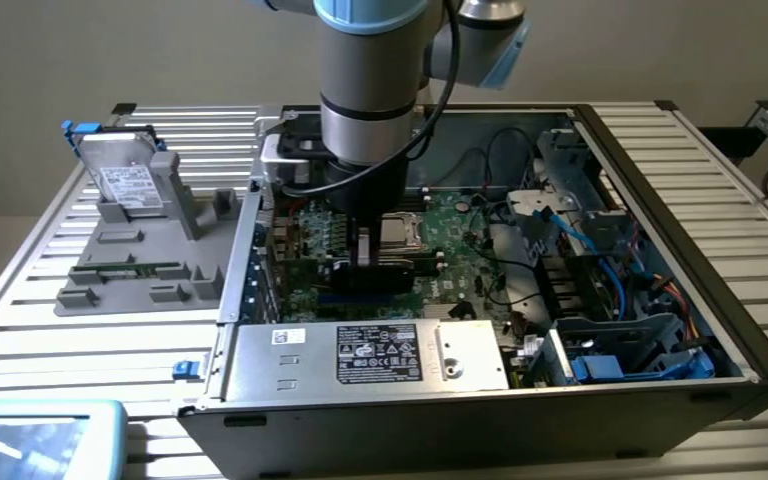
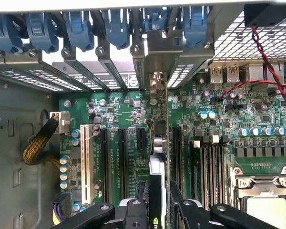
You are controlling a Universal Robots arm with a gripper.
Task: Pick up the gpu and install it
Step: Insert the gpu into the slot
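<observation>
Seen edge-on in the wrist view, the gpu (image 2: 157,157) is a thin dark card with its metal bracket end toward the case's rear slot covers. My gripper (image 2: 158,210) is shut on it, one black finger (image 2: 133,212) on each side. The card stands upright over the green motherboard (image 2: 219,119), in line with the black expansion slots (image 2: 124,152); whether it touches a slot I cannot tell. In the exterior view my gripper (image 1: 381,250) reaches down into the open computer case (image 1: 678,200), with the black gpu (image 1: 384,277) low over the board.
A grey parts holder (image 1: 131,270) on the exterior view's left carries a silver hard drive (image 1: 128,180) and a green memory stick (image 1: 137,267). Inside the case are the power supply (image 1: 384,355), blue cables (image 1: 598,240), the CPU socket (image 2: 267,205) and blue slot latches (image 2: 76,28).
</observation>
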